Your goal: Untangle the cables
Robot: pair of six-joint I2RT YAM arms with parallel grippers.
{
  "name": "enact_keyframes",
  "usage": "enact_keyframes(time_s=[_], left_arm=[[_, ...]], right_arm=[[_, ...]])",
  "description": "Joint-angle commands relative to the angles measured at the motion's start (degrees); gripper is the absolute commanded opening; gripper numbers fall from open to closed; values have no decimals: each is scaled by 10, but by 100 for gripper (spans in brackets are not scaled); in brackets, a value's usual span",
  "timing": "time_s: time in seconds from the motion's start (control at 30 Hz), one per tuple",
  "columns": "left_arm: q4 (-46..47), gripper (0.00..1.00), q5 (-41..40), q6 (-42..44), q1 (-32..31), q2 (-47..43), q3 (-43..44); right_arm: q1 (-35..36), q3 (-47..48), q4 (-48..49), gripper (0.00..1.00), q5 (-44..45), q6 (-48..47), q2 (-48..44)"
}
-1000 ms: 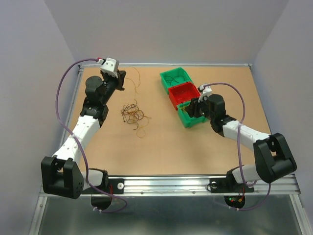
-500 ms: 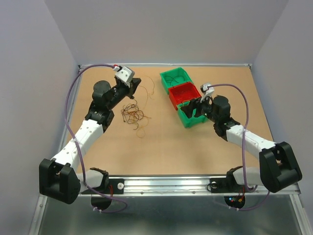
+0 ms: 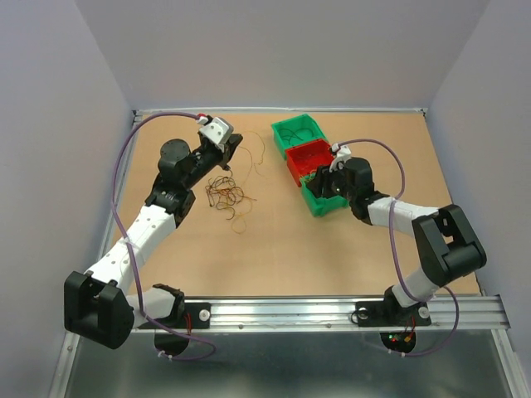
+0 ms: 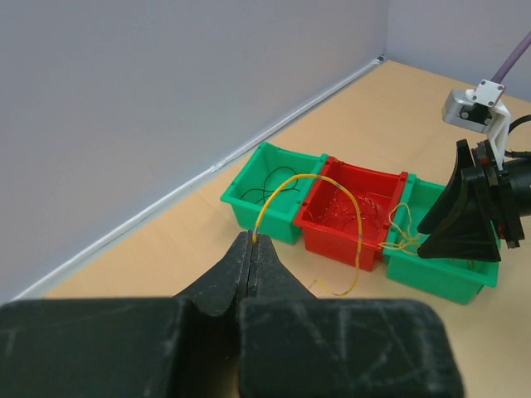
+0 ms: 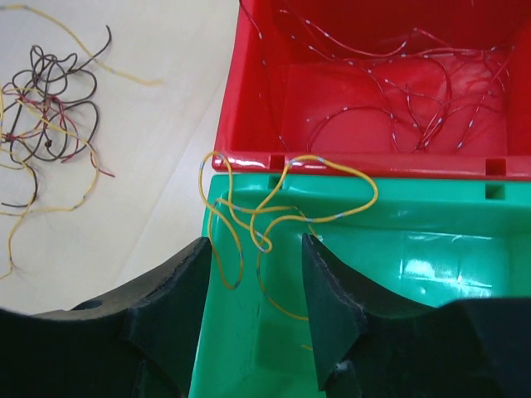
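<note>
L fingers pressed tight together, pinching one yellow wire at the very tips. Wire arcs up from the tips and curves back down; in the wrist view its free end shows in front of the red bin. L gripper hangs over the far side of the tangle.

R fingers spread apart, gripping nothing. R gripper is over the near green bin. Between the fingers, yellow loops lie draped on that bin's rim where it meets the red bin, partly hanging over the outer corner.

Bins: three in a touching row, green–red–green. Red bin holds thin reddish wires. Far green bin holds a few dark wires.

Tangle lies on the table, left of the bins and well apart from them. Dark, reddish and yellow strands are still knotted together, w/ a loose strand just beside it toward the arm bases.
</note>
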Motion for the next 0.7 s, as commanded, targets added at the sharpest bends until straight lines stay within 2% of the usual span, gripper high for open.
enact_keyframes(time_s=[0.0, 0.07, 0.2, 0.27, 0.37, 0.4, 0.67], left_arm=[[27, 0, -5, 10, -5, -19, -3], [27, 0, -10, 12, -6, -19, -3], [27, 0, -13, 14, -8, -17, -3], [27, 0, -18, 15, -9, -17, -3], [26, 0, -20, 15, -10, -17, -3], [27, 0, -20, 15, -10, -17, -3], [27, 0, -25, 17, -13, -12, -2]], right_arm=[[-1, 46, 32, 54, 6, 14, 12], [-1, 50, 32, 51, 10, 18, 18], [-1, 53, 31, 29, 22, 22, 25], [-1, 57, 24, 23, 21, 18, 28], [-1, 68, -1, 3, 17, 12, 35], [-1, 72, -24, 1, 20, 11, 36], [-1, 87, -115, 1, 87, -17, 26]])
